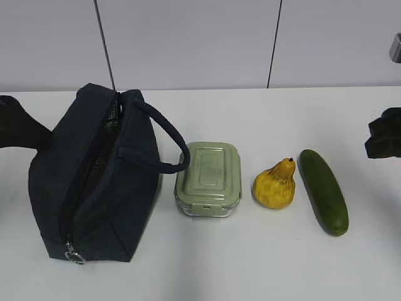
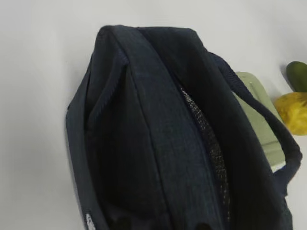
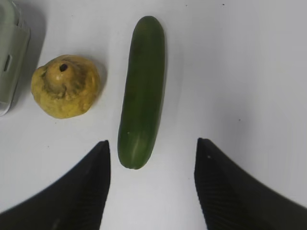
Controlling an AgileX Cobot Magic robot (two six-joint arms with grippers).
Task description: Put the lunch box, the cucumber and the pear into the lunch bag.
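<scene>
The navy lunch bag (image 1: 100,182) lies at the left, its zipper partly open with silver lining showing; it fills the left wrist view (image 2: 168,134). The sage-lidded lunch box (image 1: 208,179) sits beside it, then the yellow pear (image 1: 276,185) and the dark green cucumber (image 1: 322,191). My right gripper (image 3: 151,143) is open and empty above the table, with the cucumber (image 3: 142,91) well below it and to the left; the pear (image 3: 64,86) is to its left. My left arm (image 1: 19,128) is above the bag's left side; its jaws do not show clearly.
The bag's loop handle (image 1: 164,147) hangs toward the lunch box. The metal zipper pull (image 1: 74,254) is at the bag's near end. The white table (image 1: 250,263) runs back to a grey wall.
</scene>
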